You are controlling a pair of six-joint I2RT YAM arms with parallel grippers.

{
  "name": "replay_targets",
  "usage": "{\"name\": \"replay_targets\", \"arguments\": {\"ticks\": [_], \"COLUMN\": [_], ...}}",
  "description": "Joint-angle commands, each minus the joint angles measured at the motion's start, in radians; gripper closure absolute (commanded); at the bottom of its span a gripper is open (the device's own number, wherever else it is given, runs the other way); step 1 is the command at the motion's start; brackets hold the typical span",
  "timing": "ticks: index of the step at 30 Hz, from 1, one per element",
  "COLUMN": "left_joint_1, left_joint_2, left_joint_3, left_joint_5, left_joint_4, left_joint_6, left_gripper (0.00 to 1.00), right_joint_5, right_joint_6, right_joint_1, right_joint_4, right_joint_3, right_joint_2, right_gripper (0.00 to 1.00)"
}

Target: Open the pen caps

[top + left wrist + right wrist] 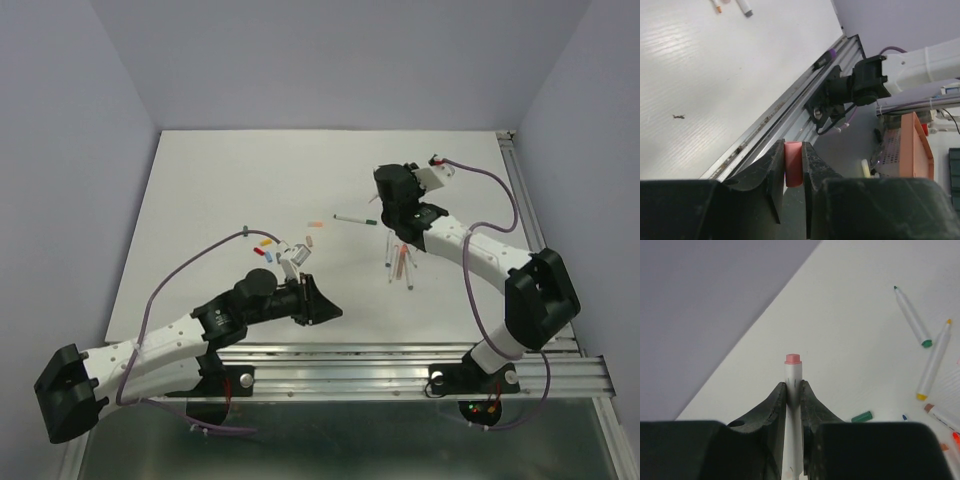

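Two tools are holding: left tool [793, 147] pinching a small pink plastic cap [793, 167] at lower centre, right tool [792, 385] clamping a white pen barrel [793, 371]. If released near the desk [715, 75] edge, the cap could be rolling off.

Your right gripper [793, 385] clamps white pen barrel [793, 371], pink end up, frame centre. Green cap [861, 416] lies lower right. Uncapped green pen [911, 316], yellow pen [935, 359] upper right.
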Motion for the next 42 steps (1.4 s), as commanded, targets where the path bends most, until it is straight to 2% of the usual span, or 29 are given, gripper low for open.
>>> {"name": "replay_targets", "arguments": {"ticks": [1,6,7,8,10,12,13,18,21,25,31,34,37,38,42], "left_joint_1": [-0.004,-0.002,0.001,0.005,0.065,0.119,0.178,0.332,0.369,0.384,0.421,0.427,0.427,0.427,0.427], "left_joint_2": [0.064,0.154,0.171,0.214,0.296,0.344,0.364,0.482,0.561,0.636,0.742,0.766,0.785,0.788,0.785], "left_joint_3": [0.087,0.172,0.190,0.231,0.303,0.337,0.359,0.409,0.485,0.547,0.577,0.584,0.597,0.604,0.606], "left_joint_5": [-0.107,-0.230,-0.271,-0.385,-0.492,-0.533,-0.546,-0.540,-0.578,-0.603,-0.583,-0.583,-0.580,-0.577,-0.571], "left_joint_4": [-0.073,-0.163,-0.188,-0.249,-0.351,-0.387,-0.403,-0.421,-0.496,-0.502,-0.502,-0.505,-0.504,-0.507,-0.507], "left_joint_6": [0.021,0.038,0.035,0.029,0.025,0.029,0.031,0.101,0.115,0.133,0.153,0.160,0.170,0.172,0.183], "left_gripper": [1.00,1.00,1.00,1.00,1.00,1.00,1.00,1.00,0.98,0.88,0.86,0.80,0.67,0.53,0.42], "right_joint_5": [-0.043,-0.074,-0.086,-0.100,-0.116,-0.132,-0.149,-0.176,-0.207,-0.259,-0.291,-0.294,-0.311,-0.311,-0.301], "right_joint_6": [-0.107,-0.136,-0.143,-0.168,-0.177,-0.180,-0.208,-0.232,-0.264,-0.332,-0.378,-0.386,-0.398,-0.393,-0.378], "right_joint_1": [0.015,0.014,0.017,0.015,0.014,0.015,0.015,0.012,0.005,-0.006,-0.009,-0.009,-0.009,-0.009,-0.009], "right_joint_4": [0.087,0.049,0.050,0.047,-0.017,-0.069,-0.075,-0.169,-0.212,-0.236,-0.243,-0.246,-0.260,-0.269,-0.309], "right_joint_3": [-0.088,-0.193,-0.210,-0.221,-0.239,-0.256,-0.278,-0.295,-0.269,-0.220,-0.194,-0.189,-0.177,-0.174,-0.157], "right_joint_2": [-0.119,-0.245,-0.265,-0.277,-0.308,-0.323,-0.334,-0.290,-0.221,-0.127,-0.022,-0.001,0.020,0.029,0.040], "right_gripper": [0.99,0.99,0.99,0.99,0.99,0.99,0.99,0.99,0.99,0.99,0.99,0.99,0.90,0.88,0.79]}}
